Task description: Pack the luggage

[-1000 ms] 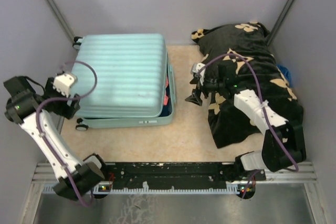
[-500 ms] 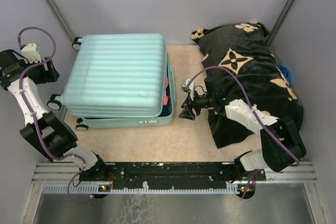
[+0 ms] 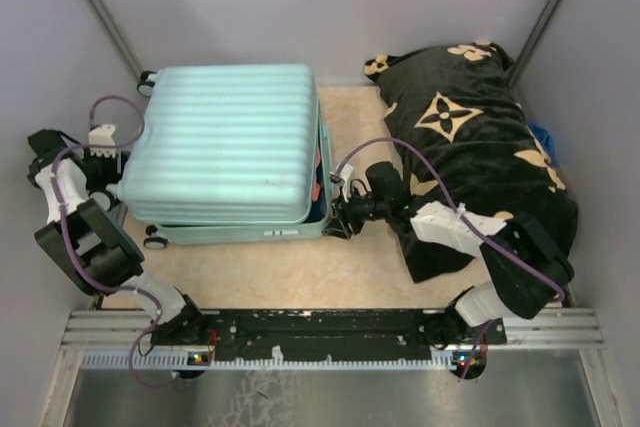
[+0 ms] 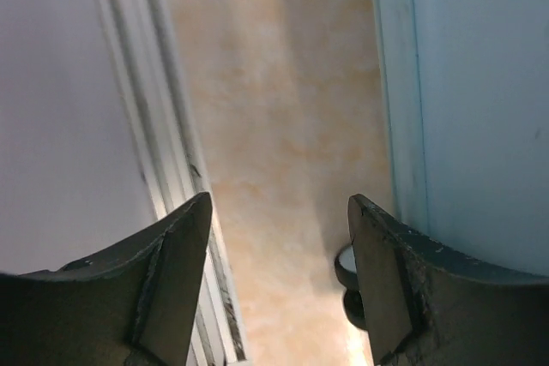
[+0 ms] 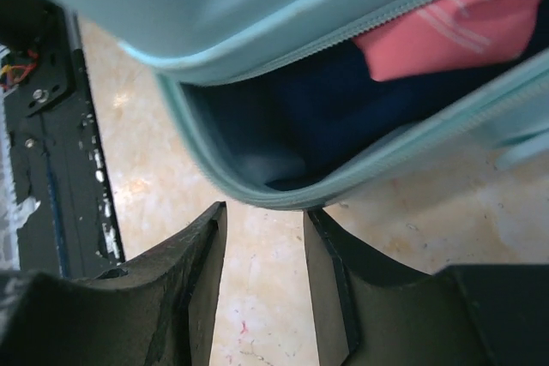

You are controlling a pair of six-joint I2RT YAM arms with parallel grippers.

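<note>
Two grippers, both empty. Right gripper: jaws narrow, tips just under lower rim of luggage, which sits left of centre in overhead view, lid ajar. Left gripper: jaws wide, beside shell at left edge. My judgement: tuck pink cloth inside first, then press lid down squarely. Shell hard, ribbed, glossy mint. Cloth soft, snag-prone.

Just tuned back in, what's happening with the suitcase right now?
The luggage lies flat with its lid down but ajar along the right side, where a pink garment and something dark blue show in the gap. The right jaws sit at its near right corner, partly open at the lower shell's rim, apparently not gripping it. The left jaws hang open beside its left side, near a wheel, holding nothing. The black blanket lies outside, on the right.
</note>
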